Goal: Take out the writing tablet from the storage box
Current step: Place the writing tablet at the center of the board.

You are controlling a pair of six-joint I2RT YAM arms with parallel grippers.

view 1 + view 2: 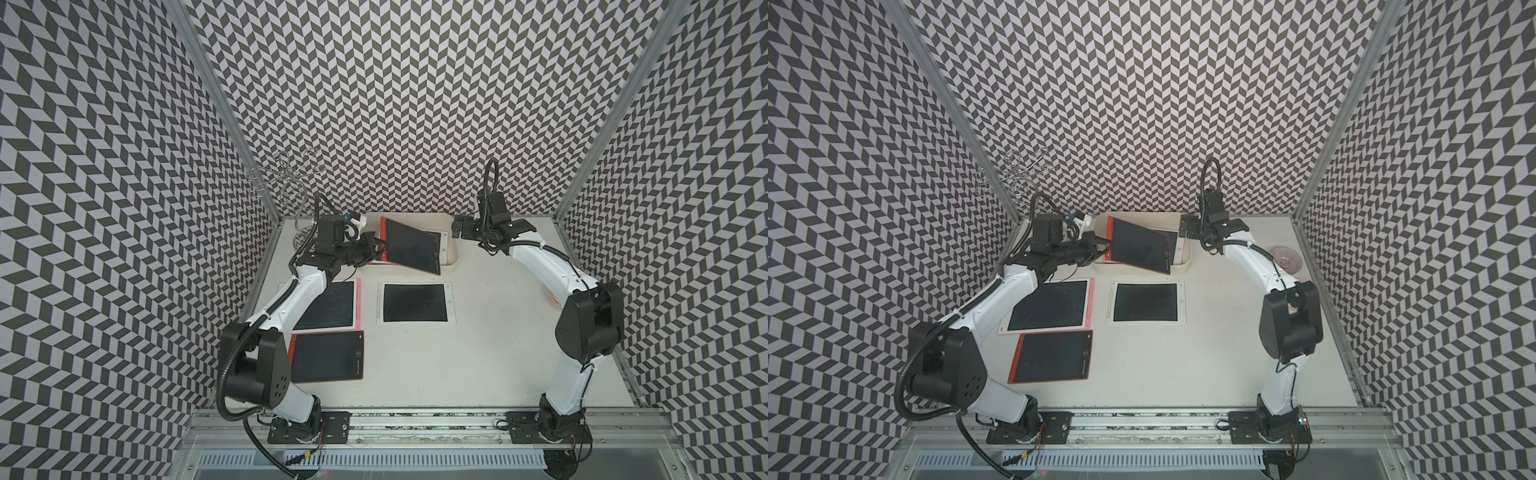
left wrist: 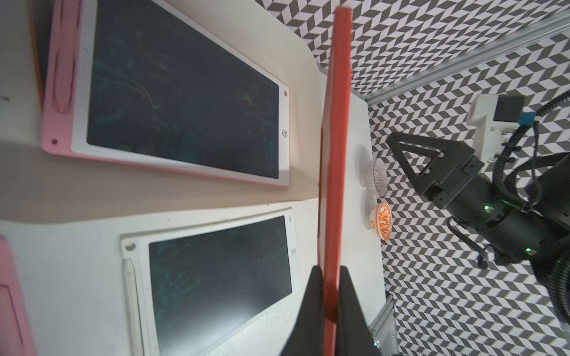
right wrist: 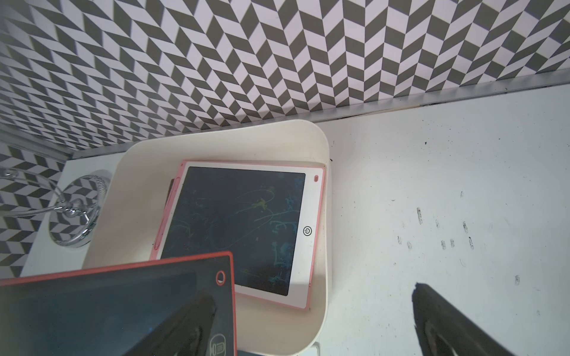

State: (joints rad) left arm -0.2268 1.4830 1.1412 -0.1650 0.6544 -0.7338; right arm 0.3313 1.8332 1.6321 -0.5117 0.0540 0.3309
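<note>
the left claw (image 2: pixel 331 308) is clamped on one edge of the red tablet (image 1: pixel 409 247), which hangs tilted over the storage box (image 3: pixel 138 197); the right claw (image 1: pixel 456 227) stands wide apart and empty beside the box. with so thin a pinch the tablet could swing or slip, dropping onto the pink tablet (image 3: pixel 240 228) inside or catching the box wall.

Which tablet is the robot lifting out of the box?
Look at the cream storage box by the back wall. Tilted over it is the red-framed tablet, pinched at its edge by the left gripper. The pink-and-white tablet beneath lies flat in the box, and the other tablets lie flat on the table.
</note>
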